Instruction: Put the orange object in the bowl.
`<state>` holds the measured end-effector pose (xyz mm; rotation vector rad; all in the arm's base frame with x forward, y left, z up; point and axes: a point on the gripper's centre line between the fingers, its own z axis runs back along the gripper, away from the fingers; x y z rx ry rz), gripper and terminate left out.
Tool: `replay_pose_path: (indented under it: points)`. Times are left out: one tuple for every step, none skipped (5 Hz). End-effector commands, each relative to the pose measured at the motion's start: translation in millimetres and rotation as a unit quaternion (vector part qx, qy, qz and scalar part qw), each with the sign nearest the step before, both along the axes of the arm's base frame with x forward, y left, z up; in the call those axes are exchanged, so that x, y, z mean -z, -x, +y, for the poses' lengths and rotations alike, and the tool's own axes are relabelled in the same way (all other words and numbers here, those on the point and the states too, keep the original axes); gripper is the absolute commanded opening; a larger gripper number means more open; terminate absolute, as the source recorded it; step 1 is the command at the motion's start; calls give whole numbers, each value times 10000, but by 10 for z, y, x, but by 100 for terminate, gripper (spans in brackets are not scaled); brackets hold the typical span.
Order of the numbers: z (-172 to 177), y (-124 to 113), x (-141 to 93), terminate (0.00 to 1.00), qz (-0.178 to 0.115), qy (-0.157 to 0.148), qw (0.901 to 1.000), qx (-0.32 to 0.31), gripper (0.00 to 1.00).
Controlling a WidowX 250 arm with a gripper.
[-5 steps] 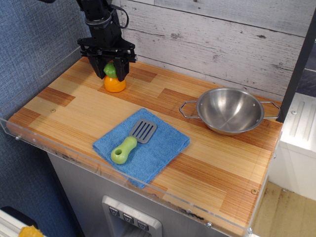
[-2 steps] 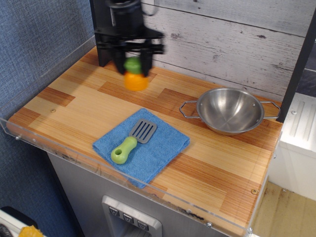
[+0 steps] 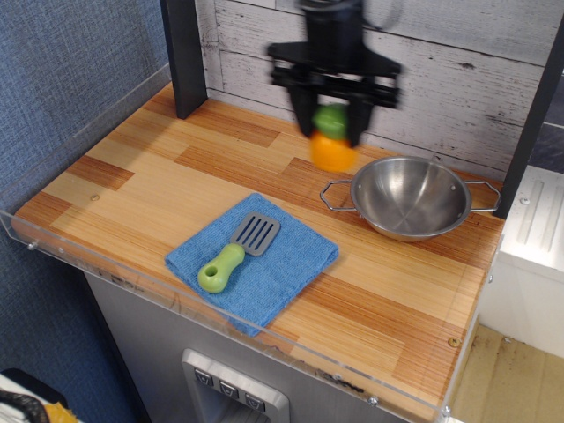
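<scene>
Orange object (image 3: 332,148) held off counter (image 3: 132,189) by gripper (image 3: 333,119); fingers closed on green cap, orange body hung below. Frame motion-blurred there. Object positioned in air just left of bowl (image 3: 411,196), near left loop handle; bowl seen empty. Pickup judged done; remaining: carry over bowl, lower, release. Object upright: cap up, long axis vertical.

We see a toy kitchen set up as a test bench. A striped wooden counter (image 3: 132,189) with a clear acrylic edge guard (image 3: 176,300) backs onto whitewashed plank wall panelling (image 3: 458,62).
</scene>
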<state>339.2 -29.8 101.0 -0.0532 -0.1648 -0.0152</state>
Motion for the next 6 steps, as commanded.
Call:
replay_pose_path:
  points:
    - [-308,-249,206,0,-187,118,9989,408,0]
    - [-401,-345,348,0,-141,116,9987,481,0]
    - [-446,-439,406,0,-150,127,9984,537,0]
    - [-451,-451,431,0,-164,87,9983,557,0]
    - [-442,-418,415,0,-134,39,9981,603,100]
    - [-435,-379,311,0,-162,58,9980,613,100]
